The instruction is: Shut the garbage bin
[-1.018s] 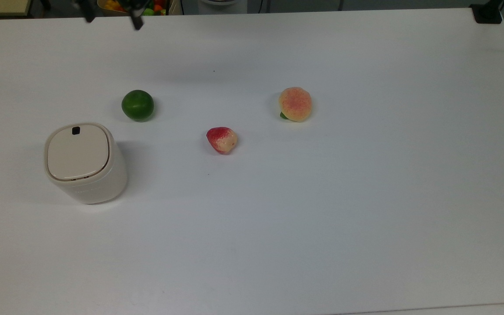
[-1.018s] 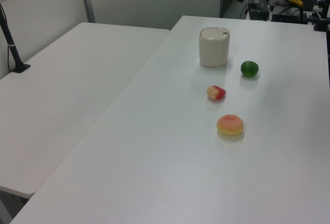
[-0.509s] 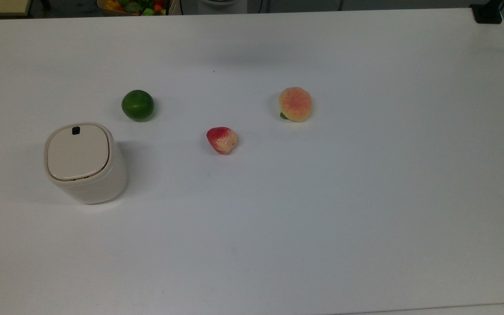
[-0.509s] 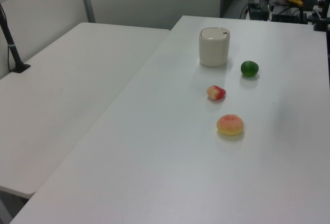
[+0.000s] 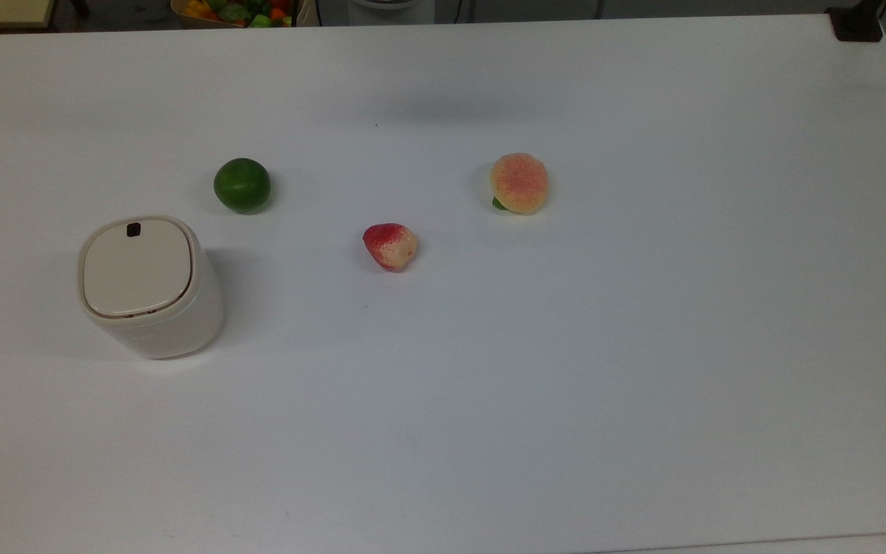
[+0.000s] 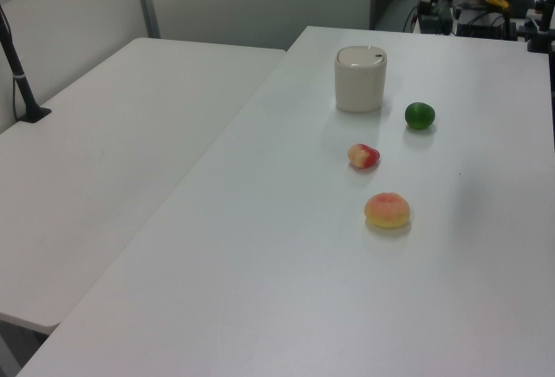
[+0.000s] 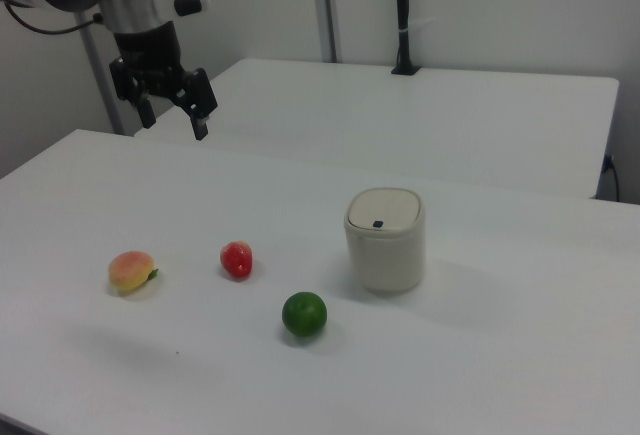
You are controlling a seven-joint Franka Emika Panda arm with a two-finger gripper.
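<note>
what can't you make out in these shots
- Inside of the garbage bin: hidden by its flat lid in the top view.
- Colourful items past the table: cut off by the top view's upper edge.
- Black button on the lid: too small to read in the right view.
- Gripper: open, holding nothing.

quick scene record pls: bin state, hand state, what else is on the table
bin: garbage bin upright, lid lying flat on top, black button on the lid
hand: hand open, empty, raised above the table, apart from the bin
fruit: green fruit, strawberry, peach, each lying apart on the table
table: white table
</note>
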